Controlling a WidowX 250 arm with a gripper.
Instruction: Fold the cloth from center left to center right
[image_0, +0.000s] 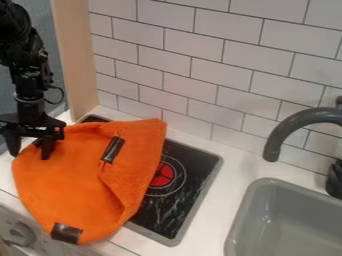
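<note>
The orange cloth (63, 185) lies over the left part of the black stove top and the white counter beside it. Its right side is partly doubled over, with a crease running down toward the front edge. Dark patches show near its upper middle and at its front corner. At the cloth's upper left corner hangs the black gripper (30, 149), pointing down with its two fingers apart. The right finger overlaps the cloth in view, and the left one is just outside its edge. Whether they touch the cloth I cannot tell.
The black stove top (187, 195) shows a red burner mark (162, 175) right of the cloth. Farther right are a grey sink (287, 220) and a dark curved faucet (284, 132). A white tiled wall (200, 65) stands behind, with a wooden panel (75, 55) at left.
</note>
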